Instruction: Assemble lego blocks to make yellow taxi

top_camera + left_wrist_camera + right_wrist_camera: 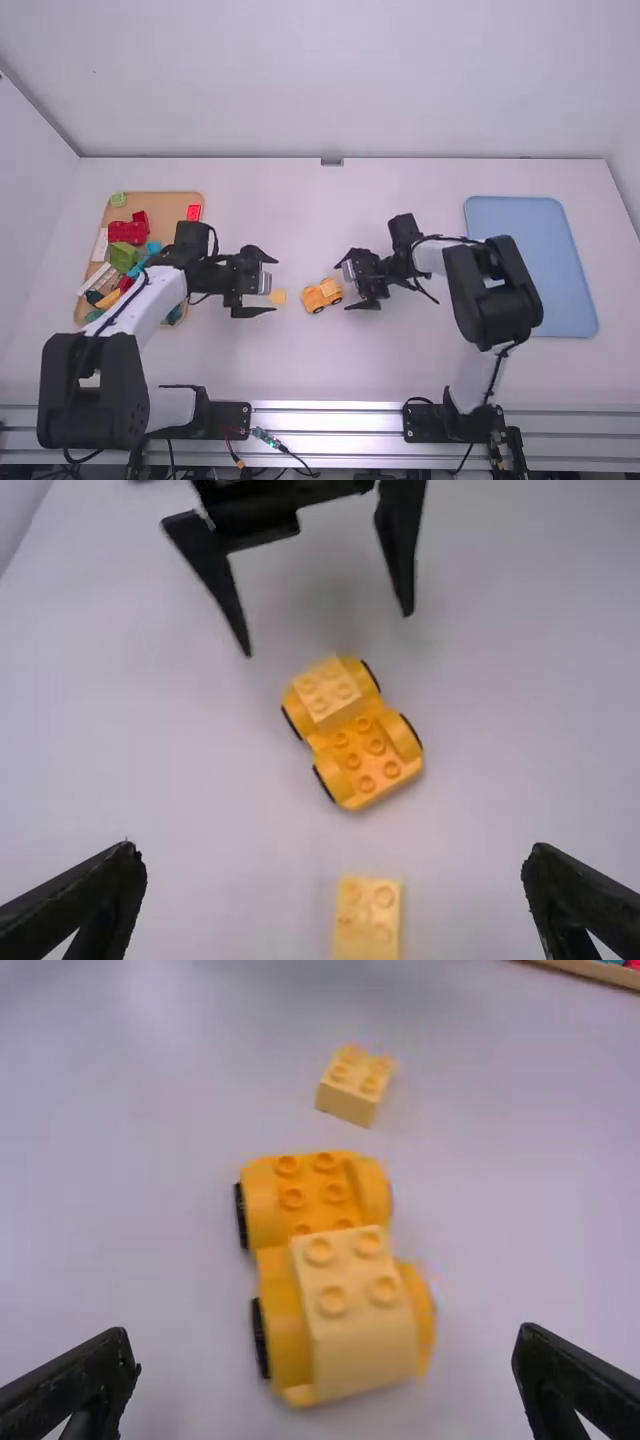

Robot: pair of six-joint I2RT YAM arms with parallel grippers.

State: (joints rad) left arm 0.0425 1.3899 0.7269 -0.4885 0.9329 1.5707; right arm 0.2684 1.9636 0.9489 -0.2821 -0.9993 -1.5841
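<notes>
On the mid-table lies an orange-yellow wheeled base (315, 299), with a pale yellow block (355, 1310) on one end and bare studs on the other. A loose pale yellow block (279, 297) (367, 920) is left of it, apart from it. My left gripper (270, 283) is open high above the loose block's left side, holding nothing; its fingers spread wide in the left wrist view, as the left gripper (335, 895) shows. To the car's right, my right gripper (350, 283) stands open; in the right wrist view the right gripper (325, 1375) has the car between and beyond its fingertips, untouched.
A tan tray (160, 205) with several coloured blocks stands at the left, partly behind the left arm. At the right lies a blue tray (530, 265), close to the right arm's elbow.
</notes>
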